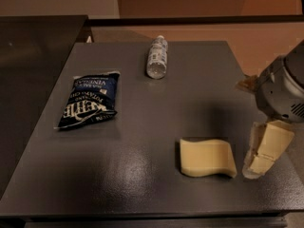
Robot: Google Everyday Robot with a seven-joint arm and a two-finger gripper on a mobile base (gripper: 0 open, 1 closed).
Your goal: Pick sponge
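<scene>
sponge (206, 157) lies flat on the dark table (142, 189), front right. gripper (263, 151) hangs low just beside the sponge's right end, near the table's right edge. blue chip bag (90, 100) sits left, clear bottle (157, 57) lies on its side at the back.

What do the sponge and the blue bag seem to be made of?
The sponge looks like soft matte foam: pale yellow, thick, wavy-edged. The blue bag looks like glossy plastic film, crinkled with printed lettering. The end effector hangs just right of the sponge.
</scene>
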